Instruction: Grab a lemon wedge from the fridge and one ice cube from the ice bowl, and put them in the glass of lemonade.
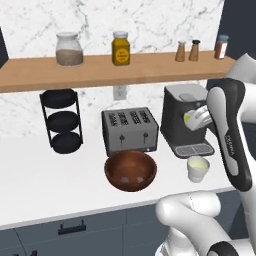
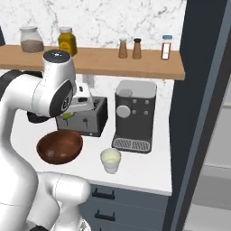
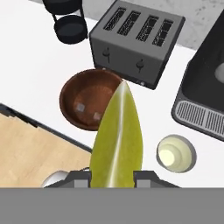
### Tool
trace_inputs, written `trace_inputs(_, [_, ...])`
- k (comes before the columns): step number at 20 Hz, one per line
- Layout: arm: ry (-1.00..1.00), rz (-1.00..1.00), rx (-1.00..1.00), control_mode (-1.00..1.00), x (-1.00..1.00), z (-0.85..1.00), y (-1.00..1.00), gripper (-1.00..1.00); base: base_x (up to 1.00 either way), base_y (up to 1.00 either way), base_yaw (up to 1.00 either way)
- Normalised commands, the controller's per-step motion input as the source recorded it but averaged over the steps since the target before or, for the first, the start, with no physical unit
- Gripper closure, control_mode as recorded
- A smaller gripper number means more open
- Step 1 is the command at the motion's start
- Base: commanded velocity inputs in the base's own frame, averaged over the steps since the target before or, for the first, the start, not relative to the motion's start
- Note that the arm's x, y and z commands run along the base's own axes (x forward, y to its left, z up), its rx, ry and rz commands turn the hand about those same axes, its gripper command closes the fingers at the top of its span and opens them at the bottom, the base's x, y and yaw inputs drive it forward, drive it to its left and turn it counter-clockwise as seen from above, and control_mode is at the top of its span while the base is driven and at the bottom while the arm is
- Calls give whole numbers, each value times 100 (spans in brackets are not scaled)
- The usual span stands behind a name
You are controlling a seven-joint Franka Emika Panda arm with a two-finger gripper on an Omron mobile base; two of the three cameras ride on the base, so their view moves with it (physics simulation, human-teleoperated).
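My gripper (image 3: 114, 176) is shut on the lemon wedge (image 3: 117, 138), a yellow-green pointed slice that juts out between the fingers. The hand hangs high over the counter, in front of the coffee machine (image 1: 186, 120); from the right I see the wedge (image 2: 67, 116) under the hand. Below it sits the reddish-brown ice bowl (image 3: 70, 103) with two ice cubes (image 3: 80, 106) inside. The glass of lemonade (image 3: 176, 153) stands to the right of the bowl, also seen as a pale cup (image 1: 198, 168) near the counter's front edge. The fridge (image 2: 198, 113) stands open at the far right.
A dark grey toaster (image 1: 130, 131) stands behind the ice bowl (image 1: 130, 170), and a black tiered rack (image 1: 62, 120) to its left. A wooden shelf (image 1: 100, 70) with jars and shakers runs above the counter. The white counter (image 1: 40, 185) ends close in front of the bowl.
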Motion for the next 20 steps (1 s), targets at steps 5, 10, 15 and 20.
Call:
trace_inputs(5, [13,-2,0,-100,7,-13,-15,100,30,0,0])
trace_inputs(10, [48,-6,0,-100,21,-52,-41,100,0,0,0])
trace_inputs(15, [14,0,0,-100,0,-54,-73,100,0,0,0])
trace_inputs(20, [1,0,-13,-100,6,-76,-27,100,0,0,0])
